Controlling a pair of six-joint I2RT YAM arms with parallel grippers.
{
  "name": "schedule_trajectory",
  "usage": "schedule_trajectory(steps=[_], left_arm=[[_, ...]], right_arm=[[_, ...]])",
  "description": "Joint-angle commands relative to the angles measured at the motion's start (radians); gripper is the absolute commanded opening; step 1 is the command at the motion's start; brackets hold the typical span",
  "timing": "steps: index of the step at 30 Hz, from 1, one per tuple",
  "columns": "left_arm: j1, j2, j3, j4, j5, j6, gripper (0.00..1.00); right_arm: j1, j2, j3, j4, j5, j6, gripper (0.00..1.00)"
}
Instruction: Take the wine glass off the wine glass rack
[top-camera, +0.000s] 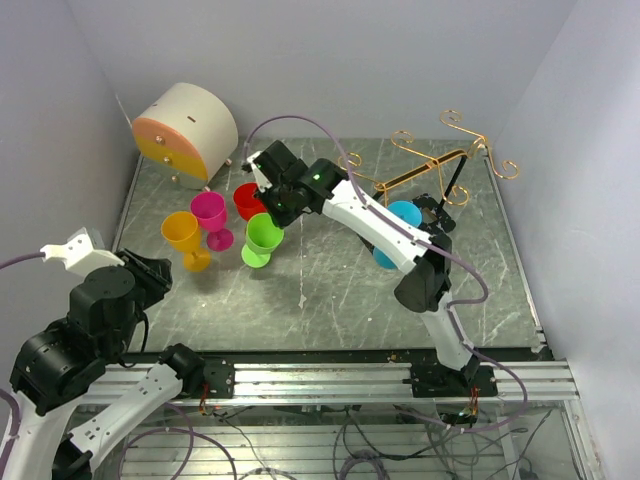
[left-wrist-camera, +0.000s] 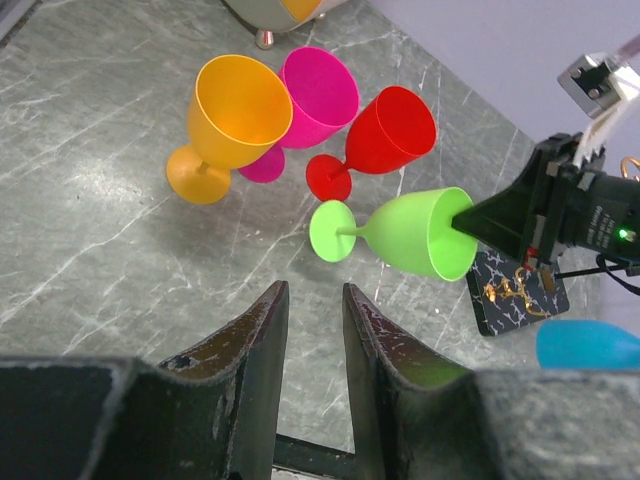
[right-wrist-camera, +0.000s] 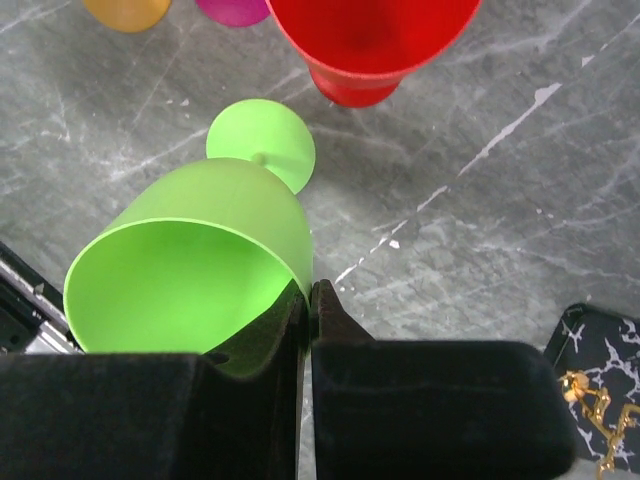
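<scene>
Reaching across: the right arm (top-camera: 375, 225) rises from its base at the lower right of the overhead view, bends at the elbow and stretches up and to the left over the grey marbled surface (top-camera: 330, 290). Its right claw (right-wrist-camera: 308, 290) angles down onto a cluster of glasses left of centre. The left arm (top-camera: 95, 310) sits folded at the lower left, well apart from them.

The green wine glass (top-camera: 263, 235) is off the wine glass rack (top-camera: 425, 170), which stands at the upper right, and is well to its left. The glass is slightly tilted. In the left wrist view its long axis runs from the round foot at the left to the open mouth at the right, where the claw meets it. Whether the foot touches the surface cannot be told.

The right claw is clenched on the green glass's rim, with one finger inside the bowl and one outside. The left claw (left-wrist-camera: 313, 290) is partly parted and holds nothing. A red glass (top-camera: 247, 198), a pink glass (top-camera: 210, 212) and an orange glass (top-camera: 183, 235) stand upright just beside the green one, and a blue glass (top-camera: 404, 213) shows near the rack, partly hidden by the right arm
</scene>
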Motion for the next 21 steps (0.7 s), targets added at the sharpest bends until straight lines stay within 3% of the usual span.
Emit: schedule_trajectory(steps=[1,10,15,21], left_arm=[[0.003,-0.013,-0.019,0.031,0.025,-0.001,0.39],[0.003,-0.023,-0.034,0.024,0.035,-0.016,0.39],[0.004,-0.014,-0.044,0.036,0.046,-0.017,0.4],[0.003,-0.005,-0.063,0.068,0.061,-0.019,0.4]], right_arm=[[0.001,0.078,0.07,0.0,-0.022,-0.002,0.0],[0.0,0.14,0.102,-0.005,-0.016,-0.001,0.01],[0.0,0.062,0.043,0.05,-0.005,0.01,0.31],[-0.003,-0.139,-0.078,0.171,0.046,0.036,0.39]])
